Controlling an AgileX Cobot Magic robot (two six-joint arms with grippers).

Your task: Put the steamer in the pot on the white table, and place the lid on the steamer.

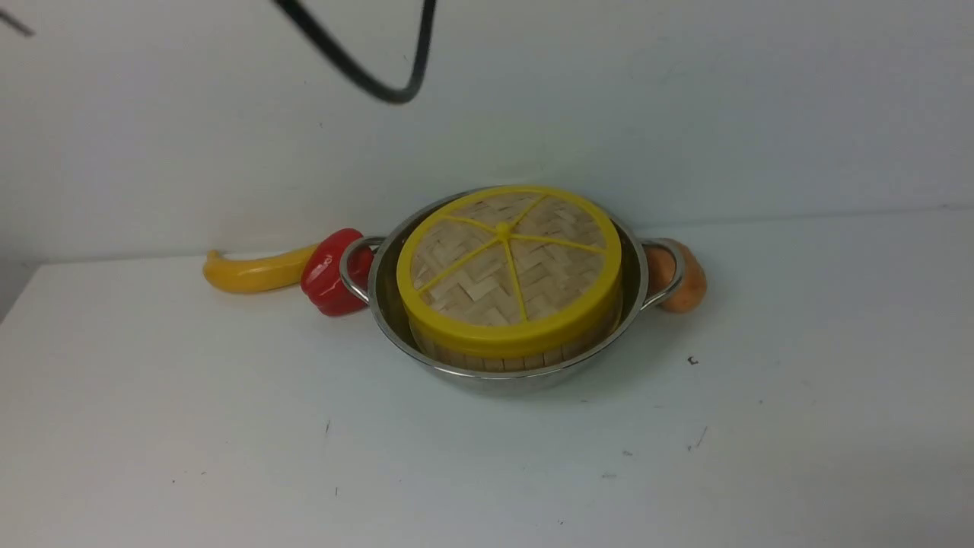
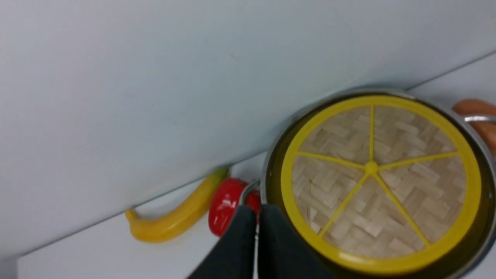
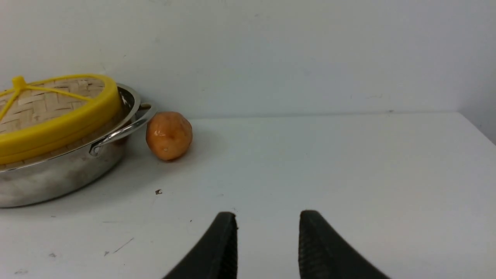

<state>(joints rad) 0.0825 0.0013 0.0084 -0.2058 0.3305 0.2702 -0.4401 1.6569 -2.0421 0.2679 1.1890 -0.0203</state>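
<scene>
The steel pot stands on the white table. The steamer sits inside it; only a strip of its wooden wall shows. The woven lid with the yellow rim lies on top of the steamer and hides its contents. Neither gripper shows in the front view. In the left wrist view my left gripper is shut and empty, above the pot's left handle, beside the lid. In the right wrist view my right gripper is open and empty, well above the bare table to the right of the pot.
A red pepper lies against the pot's left handle, with a yellow banana beyond it. An orange, potato-like toy lies by the right handle. A black cable hangs at the top. A white wall stands close behind.
</scene>
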